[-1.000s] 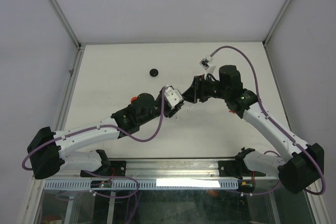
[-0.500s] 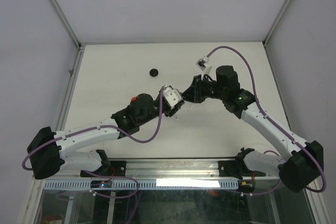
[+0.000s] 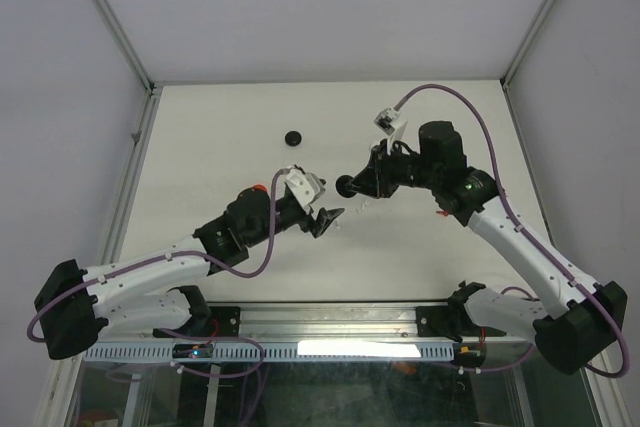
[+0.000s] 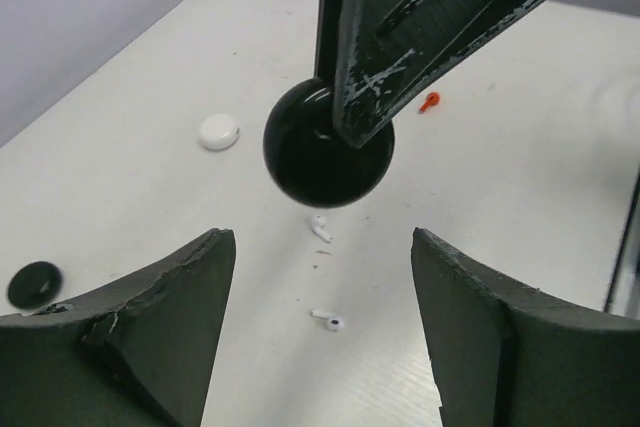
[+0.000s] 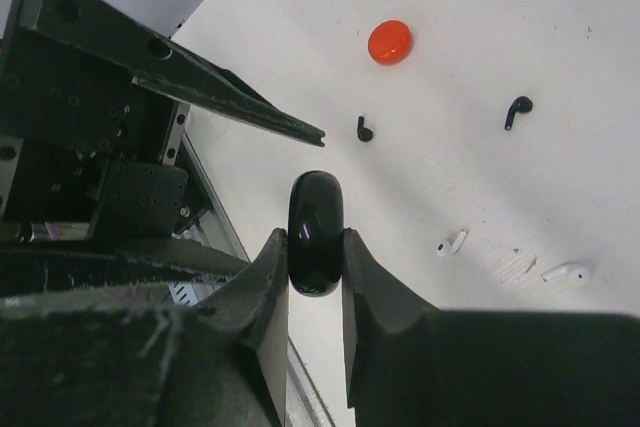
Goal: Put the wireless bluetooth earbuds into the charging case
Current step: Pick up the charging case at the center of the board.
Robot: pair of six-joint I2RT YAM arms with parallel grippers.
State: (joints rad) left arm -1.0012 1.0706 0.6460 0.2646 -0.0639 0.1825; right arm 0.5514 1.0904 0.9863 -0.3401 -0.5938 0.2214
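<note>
The right fingers (image 5: 262, 292) pinched the black round case (image 5: 316, 227) above the desk (image 5: 470, 37). The left fingers (image 4: 160, 317) stood wide and empty. Two white earbuds (image 4: 327, 320) lay on the desk beneath, mid-desk.

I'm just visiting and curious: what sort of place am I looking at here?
Most likely a robotics lab test cell: a left arm and a right arm bolted to a white table, plain panels in metal framing boxing it in, and tiny earbuds scattered as practice objects.
</note>
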